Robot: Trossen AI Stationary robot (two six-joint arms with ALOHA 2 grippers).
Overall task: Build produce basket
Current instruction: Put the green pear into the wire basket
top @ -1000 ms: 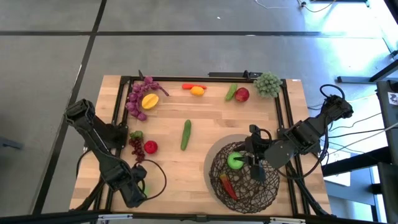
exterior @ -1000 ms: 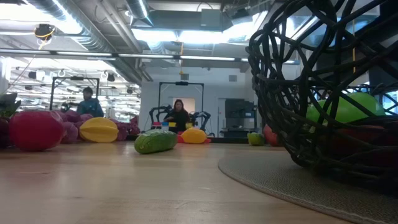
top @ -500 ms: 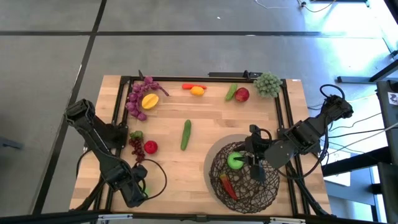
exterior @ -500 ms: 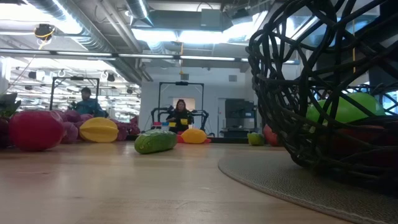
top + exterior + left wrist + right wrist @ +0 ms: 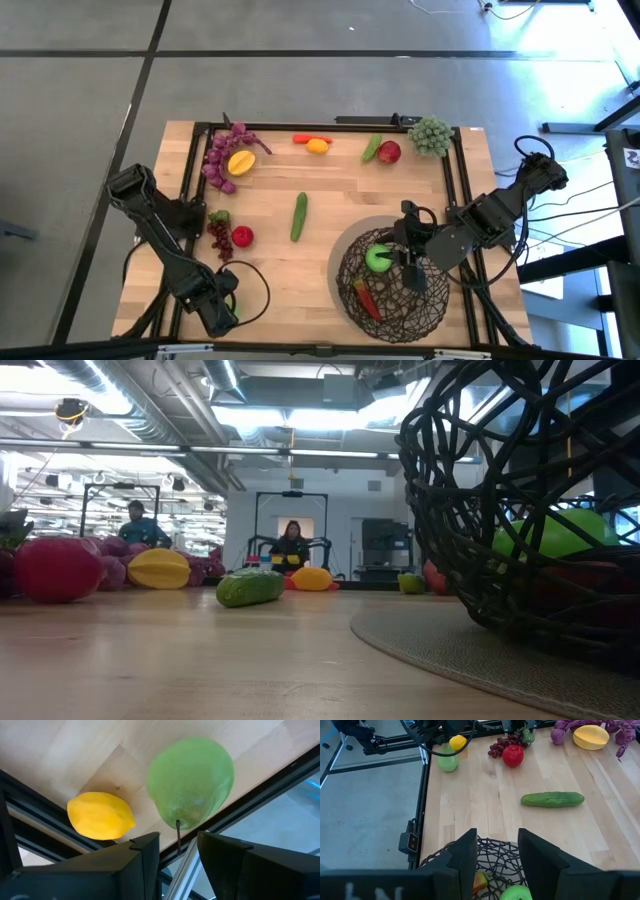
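Fingers of my left gripper (image 5: 178, 851) stand partly open around a smooth green pear's (image 5: 190, 782) thin stem, beside a waxy lemon (image 5: 101, 815); my right gripper (image 5: 495, 854) hangs part-open, empty, over the twig basket (image 5: 392, 282) on the bench (image 5: 330, 190).

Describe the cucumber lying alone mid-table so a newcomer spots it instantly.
Start at the wooden table, then the dark wire basket near its right front. Just left of the basket lies the cucumber, alone on bare wood. It is long, slim, dark green, unlike the round red apple further left.
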